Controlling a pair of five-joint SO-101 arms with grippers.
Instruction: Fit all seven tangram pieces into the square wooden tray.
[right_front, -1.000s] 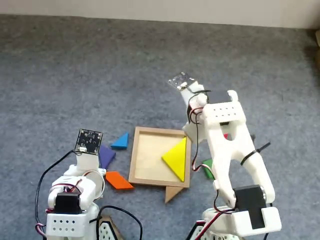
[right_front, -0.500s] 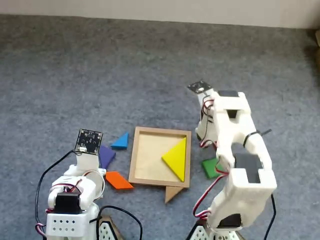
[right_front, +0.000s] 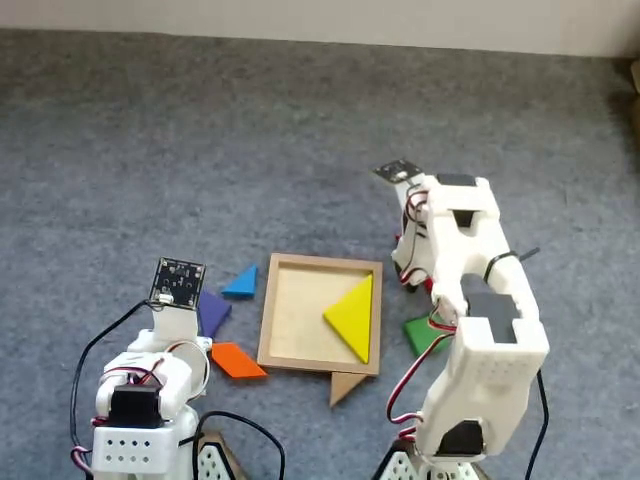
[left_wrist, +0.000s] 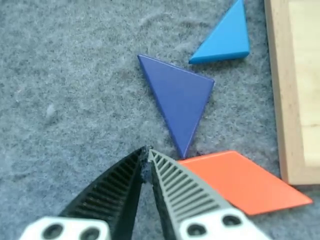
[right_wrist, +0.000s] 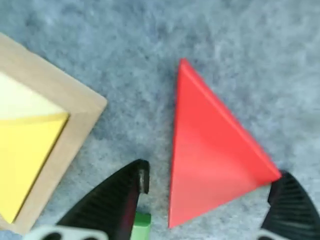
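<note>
**Grey carpet, one piece seated, red triangle bracketed for pickup**

The right gripper is held wide open with nothing gripped. Its fingers are placed on either side of the red triangle, which lies flat just outside the tray, off its far right corner. A green piece is seen beside the tray's right edge, nearer the robot.

The left gripper is closed, its fingertips meeting on nothing. It is poised off the tray's left side, by the tip of a dark blue triangle and next to an orange parallelogram. A light blue triangle lies beyond them, also left of the tray.

Inside the tray one piece, the yellow triangle, is seated against the right wall. A tan triangle rests at the tray's near edge.

The step in hand is judged to be the grasp of the red triangle. Next, the jaws would need to be closed squarely on its edges. The piece would then be lifted, turned and lowered into the bare part of the tray.
</note>
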